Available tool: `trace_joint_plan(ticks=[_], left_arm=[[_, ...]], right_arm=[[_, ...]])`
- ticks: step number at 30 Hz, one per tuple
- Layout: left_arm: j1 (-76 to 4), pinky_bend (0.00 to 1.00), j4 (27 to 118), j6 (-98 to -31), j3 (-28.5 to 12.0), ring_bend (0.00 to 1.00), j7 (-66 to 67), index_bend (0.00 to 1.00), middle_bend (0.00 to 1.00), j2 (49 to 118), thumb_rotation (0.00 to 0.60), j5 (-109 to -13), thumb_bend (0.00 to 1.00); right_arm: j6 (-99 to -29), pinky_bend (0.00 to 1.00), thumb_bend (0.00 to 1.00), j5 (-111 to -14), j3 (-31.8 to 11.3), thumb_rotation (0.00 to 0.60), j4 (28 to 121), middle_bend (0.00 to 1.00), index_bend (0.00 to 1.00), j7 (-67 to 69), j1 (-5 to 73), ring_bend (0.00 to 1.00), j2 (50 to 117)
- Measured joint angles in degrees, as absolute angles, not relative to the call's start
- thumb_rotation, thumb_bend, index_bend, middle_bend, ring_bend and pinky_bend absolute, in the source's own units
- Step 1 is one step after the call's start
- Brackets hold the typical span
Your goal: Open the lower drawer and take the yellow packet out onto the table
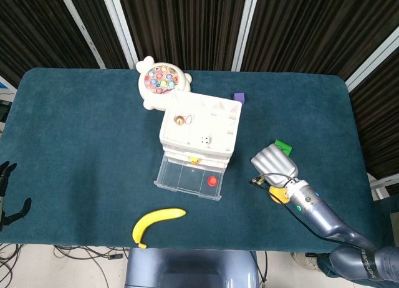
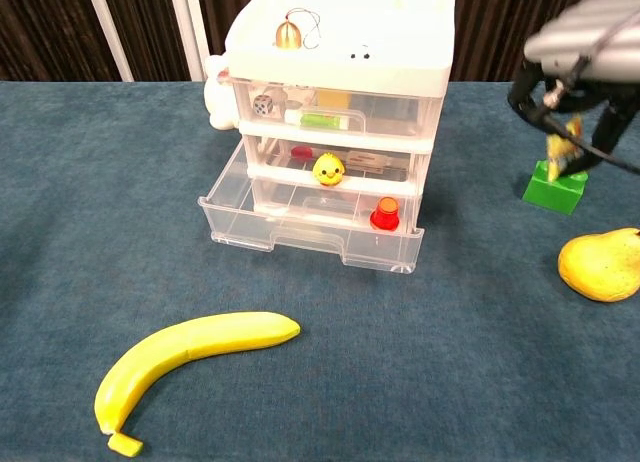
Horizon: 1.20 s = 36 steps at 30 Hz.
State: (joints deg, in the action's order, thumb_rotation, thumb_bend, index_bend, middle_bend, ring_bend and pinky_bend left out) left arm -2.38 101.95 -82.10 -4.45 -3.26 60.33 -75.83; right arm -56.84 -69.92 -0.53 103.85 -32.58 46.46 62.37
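The white drawer cabinet (image 1: pixel 199 123) stands mid-table with its clear lower drawer (image 2: pixel 300 227) pulled out; a red piece (image 2: pixel 385 215) lies in it. My right hand (image 2: pixel 585 42) hangs to the right of the cabinet, well above the table, and pinches the small yellow packet (image 2: pixel 562 150) in its fingertips, nearer the front than the green brick (image 2: pixel 555 190). In the head view the right hand (image 1: pixel 274 163) covers the packet. Only the dark fingers of my left hand (image 1: pixel 6 194) show at the far left edge, spread and holding nothing.
A yellow pear (image 2: pixel 603 265) lies right of the drawer, and a banana (image 2: pixel 190 357) lies in front of it. A round toy game (image 1: pixel 160 82) and a purple block (image 1: pixel 238 96) sit behind the cabinet. A small bell (image 2: pixel 289 32) rests on its top.
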Motion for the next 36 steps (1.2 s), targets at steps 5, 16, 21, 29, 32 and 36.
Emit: trace_joint_plan(ticks=[5, 16, 21, 29, 32, 36], left_arm=[[-2.4, 0.16, 102.0, -82.1, -4.5, 0.0, -3.2, 0.04, 0.0, 60.3, 0.6, -75.8, 0.36], [-2.4, 0.16, 102.1, -82.0, -4.5, 0.0, -3.2, 0.04, 0.0, 60.3, 0.6, -75.7, 0.36], [-2.5, 0.16, 102.1, -82.0, -4.5, 0.0, -3.2, 0.04, 0.0, 60.3, 0.6, -75.6, 0.36], [-2.5, 0.16, 102.1, -81.8, -4.5, 0.0, -3.3, 0.04, 0.0, 60.2, 0.6, -75.5, 0.36], [-2.5, 0.16, 102.1, -81.7, -4.5, 0.0, -3.3, 0.04, 0.0, 60.2, 0.6, -75.4, 0.36], [-2.5, 0.16, 102.1, -81.8, -4.5, 0.0, -3.2, 0.04, 0.0, 60.2, 0.6, -75.4, 0.36]], right_arm=[[-54.8, 1.0, 0.2, -68.6, 1.3, 0.6, 99.0, 1.0, 0.71, -32.7, 45.1, 1.0, 66.8], [-49.9, 1.0, 0.2, -64.1, 2.5, 0.6, 89.3, 1.0, 0.71, -33.3, 44.2, 1.0, 76.6], [-49.0, 1.0, 0.2, -63.2, 1.9, 0.6, 87.5, 1.0, 0.65, -34.9, 44.8, 1.0, 79.1], [-49.5, 1.0, 0.19, -60.7, 0.8, 0.6, 88.2, 1.0, 0.31, -39.1, 45.8, 1.0, 79.5], [-49.6, 1.0, 0.18, -58.8, 0.7, 0.6, 89.7, 1.0, 0.25, -41.1, 46.2, 1.0, 78.8], [-49.5, 0.99, 0.16, -55.0, 0.8, 0.6, 92.2, 0.99, 0.24, -44.1, 47.0, 1.0, 77.3]])
